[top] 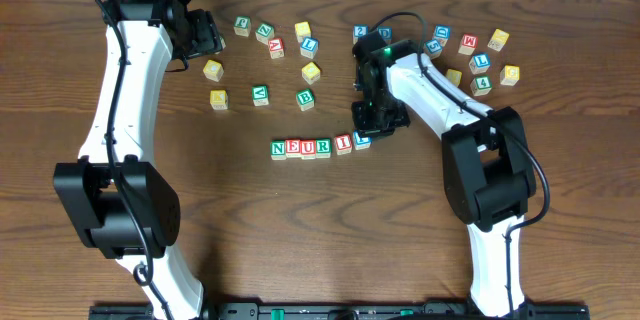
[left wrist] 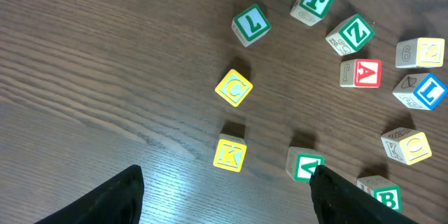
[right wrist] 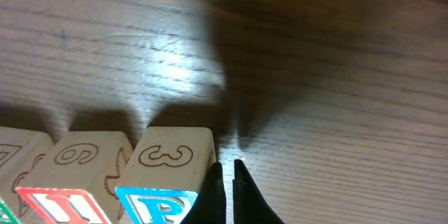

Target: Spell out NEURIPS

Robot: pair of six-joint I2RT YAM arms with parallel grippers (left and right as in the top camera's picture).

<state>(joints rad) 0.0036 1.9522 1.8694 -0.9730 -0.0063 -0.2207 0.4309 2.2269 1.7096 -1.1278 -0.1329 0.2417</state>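
Wood, likely light, rigid, smooth: pinch the blue P cube, just beside the pressed-together right gripper, across opposite flat sides; left gripper spread.

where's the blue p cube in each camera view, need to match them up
overhead: blue P cube sits just below centre, directly right of the red I cube.
left wrist: not in it.
right wrist: at the bottom edge, left of centre, just left of the shut right gripper.
shared landmark: the red I cube, its left-hand neighbour in both views.
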